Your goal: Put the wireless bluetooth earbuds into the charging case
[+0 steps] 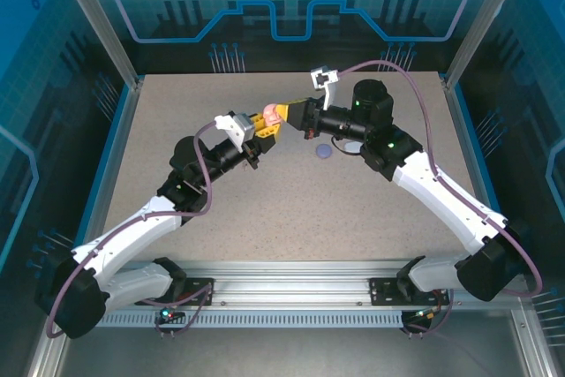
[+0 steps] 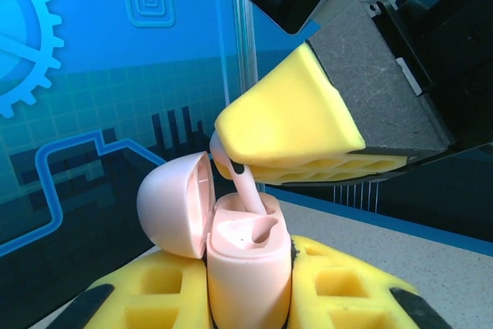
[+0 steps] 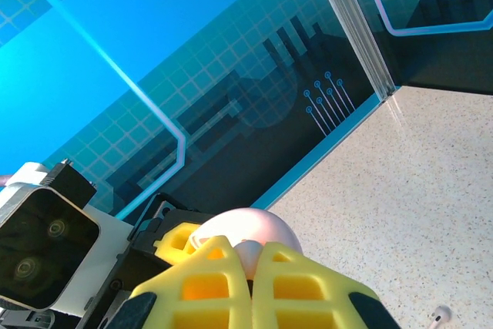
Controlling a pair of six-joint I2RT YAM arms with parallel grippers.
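left claw (image 1: 265, 130) holds the open pale pink charging case (image 2: 245, 267) upright, steadying it. right claw (image 1: 295, 113) pinches a pink earbud (image 2: 248, 190) at the case's socket.

You see the stem of the pale pink plastic earbud (image 2: 248, 190), but its head is tucked under the tips of the right pincer (image 3: 250, 260). The lower body of the pale pink rounded plastic charging case (image 2: 246, 252) is buried between the fingers of the left pincer (image 2: 246, 306) and runs off the bottom edge. From the right wrist, the case sits mostly behind that pincer's yellow fingers (image 3: 208, 287). Beside the right pincer, a small round purple object (image 1: 325, 151) is too small to identify — so is a tiny white piece (image 3: 441, 315) near the frame's bottom edge.
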